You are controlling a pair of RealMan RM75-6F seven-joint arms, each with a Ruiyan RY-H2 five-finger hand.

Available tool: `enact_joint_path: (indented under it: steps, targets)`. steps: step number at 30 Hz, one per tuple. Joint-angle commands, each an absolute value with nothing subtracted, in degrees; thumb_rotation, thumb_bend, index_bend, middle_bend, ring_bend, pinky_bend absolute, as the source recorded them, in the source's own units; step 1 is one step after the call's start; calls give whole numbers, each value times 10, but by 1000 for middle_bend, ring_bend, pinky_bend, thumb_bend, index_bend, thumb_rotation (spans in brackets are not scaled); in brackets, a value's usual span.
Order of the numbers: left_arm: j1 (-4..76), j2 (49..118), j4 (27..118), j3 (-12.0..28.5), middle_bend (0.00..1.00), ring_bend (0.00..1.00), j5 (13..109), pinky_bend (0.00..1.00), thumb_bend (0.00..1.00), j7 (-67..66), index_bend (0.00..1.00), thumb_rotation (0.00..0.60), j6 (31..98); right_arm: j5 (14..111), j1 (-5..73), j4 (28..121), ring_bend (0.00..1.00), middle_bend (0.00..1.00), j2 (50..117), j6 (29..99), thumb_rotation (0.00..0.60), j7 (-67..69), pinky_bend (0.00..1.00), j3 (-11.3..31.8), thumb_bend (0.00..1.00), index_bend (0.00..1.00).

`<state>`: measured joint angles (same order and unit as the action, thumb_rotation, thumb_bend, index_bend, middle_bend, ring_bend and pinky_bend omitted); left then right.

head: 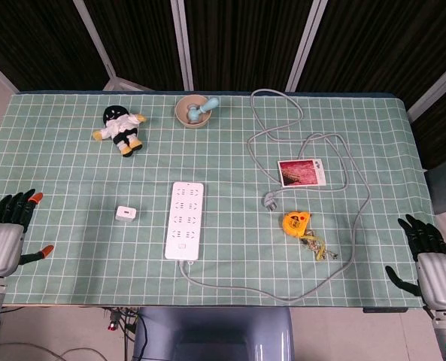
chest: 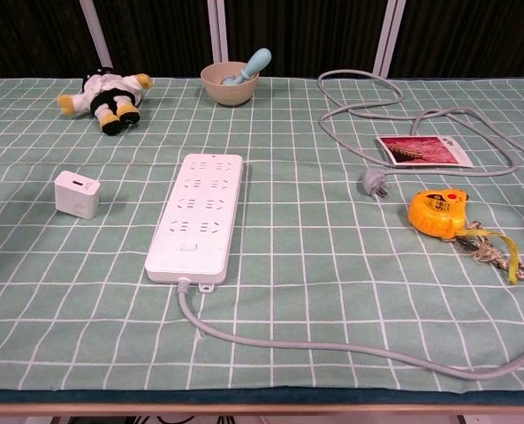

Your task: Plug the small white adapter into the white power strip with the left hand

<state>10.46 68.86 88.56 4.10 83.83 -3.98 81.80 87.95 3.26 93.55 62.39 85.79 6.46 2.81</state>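
Observation:
The small white adapter (head: 126, 213) (chest: 77, 193) sits on the green checked cloth, a short way left of the white power strip (head: 185, 219) (chest: 199, 215). The strip lies lengthwise in the middle of the table, its sockets facing up and its grey cord leaving the near end. My left hand (head: 6, 235) hovers at the table's left edge, fingers spread, holding nothing, well left of the adapter. My right hand (head: 430, 260) hovers at the right edge, fingers apart and empty. Neither hand shows in the chest view.
The grey cord (head: 335, 188) loops around the right half to a loose plug (head: 270, 200). A yellow tape measure (head: 296, 223), a photo card (head: 301, 172), a beige bowl with a blue tool (head: 195, 111) and a plush toy (head: 120, 128) lie around.

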Motion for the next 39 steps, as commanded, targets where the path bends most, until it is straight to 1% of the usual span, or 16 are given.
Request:
enact_joint_path:
  steps: [1, 11, 16, 18, 19, 21, 24, 27, 29, 34, 39]
  targets:
    - [105, 689, 886, 41, 0, 0, 838, 0, 35, -40, 0, 600, 818, 879, 33, 936, 0, 0, 624, 858, 600, 65, 0, 28, 348, 39]
    - [108, 684, 902, 43, 0, 0, 832, 0, 35, -48, 0, 600, 810, 879, 32, 939, 0, 0, 623, 858, 600, 68, 0, 28, 347, 39]
    - [129, 672, 946, 56, 0, 0, 799, 0, 36, -89, 6, 600, 772, 877, 33, 941, 0, 0, 622, 857, 600, 71, 0, 29, 348, 40]
    - [142, 667, 966, 63, 3, 0, 781, 0, 56, -125, 47, 600, 751, 876, 33, 942, 0, 0, 622, 855, 600, 72, 0, 29, 347, 39]
    - [152, 664, 981, 68, 11, 0, 766, 0, 65, -150, 65, 600, 736, 875, 33, 943, 0, 0, 622, 854, 600, 73, 0, 29, 347, 39]
    - [170, 661, 1006, 77, 61, 0, 739, 0, 91, -185, 113, 600, 712, 875, 33, 943, 0, 0, 622, 853, 600, 73, 0, 29, 347, 39]
    - [200, 663, 1032, 89, 122, 0, 698, 0, 104, -244, 176, 600, 675, 874, 33, 943, 0, 0, 621, 854, 600, 74, 0, 29, 348, 39]
    - [233, 673, 1051, 101, 191, 0, 642, 0, 118, -310, 205, 600, 647, 873, 33, 942, 0, 0, 620, 854, 600, 77, 0, 29, 348, 39]
    - [253, 682, 1057, 107, 214, 0, 606, 0, 129, -347, 212, 600, 635, 871, 32, 943, 0, 0, 618, 853, 600, 82, 0, 29, 348, 39]
    - [307, 719, 1060, 116, 224, 0, 514, 0, 143, -443, 239, 600, 626, 872, 31, 944, 0, 0, 614, 854, 600, 92, 0, 29, 348, 39]
    - [347, 759, 1046, 116, 228, 0, 455, 0, 159, -504, 254, 600, 635, 868, 31, 946, 0, 0, 612, 852, 600, 100, 0, 30, 348, 39]
